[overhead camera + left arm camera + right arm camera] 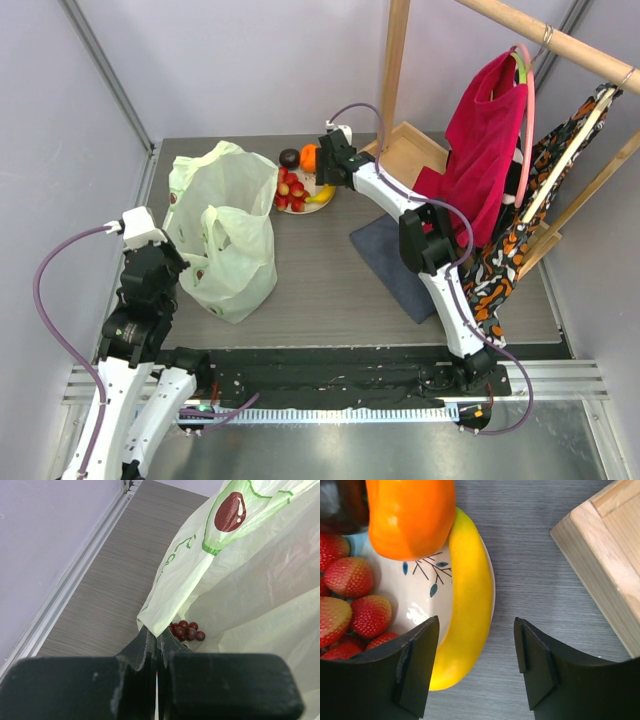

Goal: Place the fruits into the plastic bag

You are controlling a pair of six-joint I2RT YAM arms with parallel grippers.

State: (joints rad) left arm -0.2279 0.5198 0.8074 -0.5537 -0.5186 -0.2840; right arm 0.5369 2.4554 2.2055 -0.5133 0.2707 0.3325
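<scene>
My right gripper [476,626] stands wide open with nothing in it, hanging over the edge of the plate [422,597]. The banana [465,605] lies along that rim, part under my plate-side finger and part in the gap between my jaws. It looks like a light, hard, glossy toy (I judge that from the sheen), so a pinch on its rounded back would likely slide off. I would take it across its thick middle, one finger inside the plate and one on the table side.

Ahead of my jaws the orange [410,515] seems to lean on the banana's far end and may roll once the banana lifts. The strawberries [355,595] lie outside my plate-side finger.

My left gripper [156,637] is clamped tight on the rim of the plastic bag [250,580]. The film is thin and limp, so it should tear or slip free rather than resist. The grape bunch [186,630] lies inside the bag, just beyond those fingertips.

The table [540,540] is flat, grey and bare under my outer right finger. The wooden box [605,555] stands beyond that finger, apart from it, which leaves room to come down. The plate's raised rim is the tighter side.
</scene>
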